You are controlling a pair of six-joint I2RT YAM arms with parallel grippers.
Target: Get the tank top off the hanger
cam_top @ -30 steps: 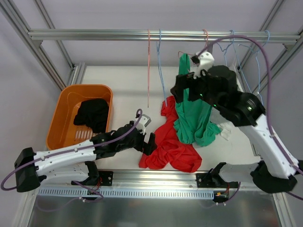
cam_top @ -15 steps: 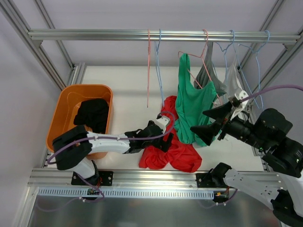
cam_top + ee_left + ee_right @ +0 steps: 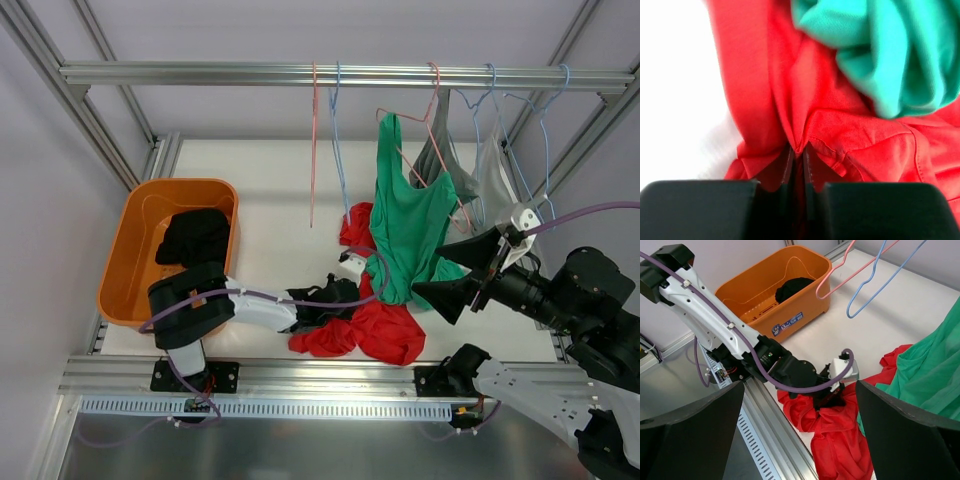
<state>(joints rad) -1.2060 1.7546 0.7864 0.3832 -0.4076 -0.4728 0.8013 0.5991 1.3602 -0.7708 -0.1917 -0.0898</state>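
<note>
1. The left gripper point(image 3: 797, 150) lies low on the table point(image 3: 270, 190), its jaws drawn almost together with only a thin slit between them.
2. A fold of the red garment point(image 3: 385, 330) is pinched in that slit; in the left wrist view the cloth puckers to a point right at the fingertips.
3. The right gripper point(image 3: 438, 272) hangs in the air to the right of the clothes, jaws spread wide and nothing between them.
4. Whether its nearer finger brushes the green cloth beside it cannot be told.
5. The green tank top point(image 3: 405, 225) is on the pink hanger point(image 3: 434, 88), which hooks over the rail point(image 3: 200, 73).
6. One strap sits high at the hanger's left end, and the body drapes down to the table.
7. Its bunched lower edge rests on top of the red garment, just beyond the left gripper's pinch.
8. An orange basket point(image 3: 135, 230) stands at the table's left side, well apart from the hanger, with a black garment point(image 3: 195, 240) inside it.
</note>
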